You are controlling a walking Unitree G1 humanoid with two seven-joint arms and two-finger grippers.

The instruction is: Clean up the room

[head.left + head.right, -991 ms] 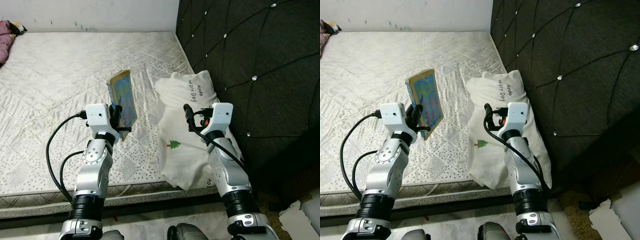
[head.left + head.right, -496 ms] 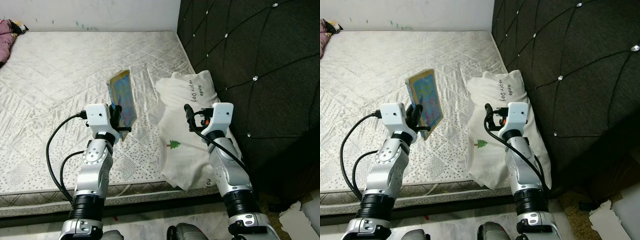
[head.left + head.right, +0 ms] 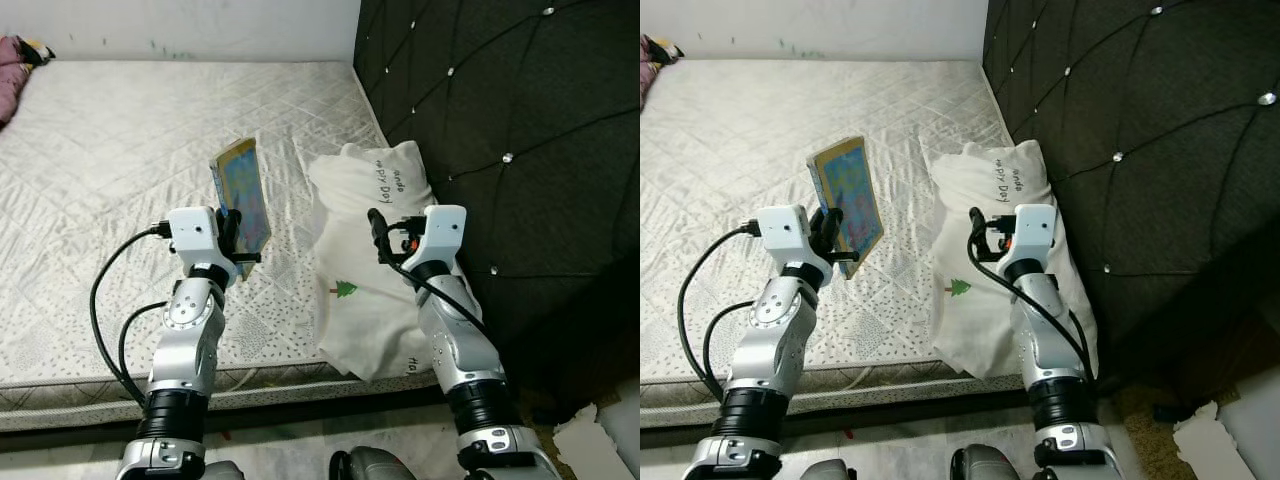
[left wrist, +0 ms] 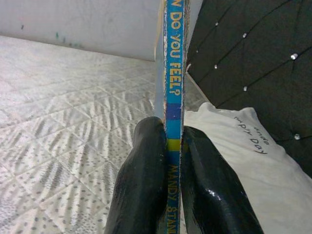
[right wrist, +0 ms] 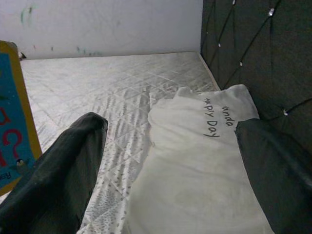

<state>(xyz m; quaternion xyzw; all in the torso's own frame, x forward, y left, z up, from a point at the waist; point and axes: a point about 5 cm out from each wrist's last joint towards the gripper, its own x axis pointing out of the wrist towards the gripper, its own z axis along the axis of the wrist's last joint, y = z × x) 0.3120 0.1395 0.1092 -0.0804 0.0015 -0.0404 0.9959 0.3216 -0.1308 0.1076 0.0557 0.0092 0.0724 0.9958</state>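
A thin picture book with a blue and yellow cover stands upright over the mattress, and my left gripper is shut on its spine edge. In the left wrist view the book's blue spine runs up between the two black fingers. My right gripper is open, held above a white pillow that lies against the headboard. Its two fingers spread wide in the right wrist view, with the pillow between and beyond them.
A dark tufted headboard rises along the right side of the bed. A pink cloth lies at the mattress's far left corner. The bed's front edge runs just ahead of me, with crumpled white paper on the floor at right.
The book has shifted slightly left with my left gripper; the whole picture has also shifted a little. The right arm holds still.
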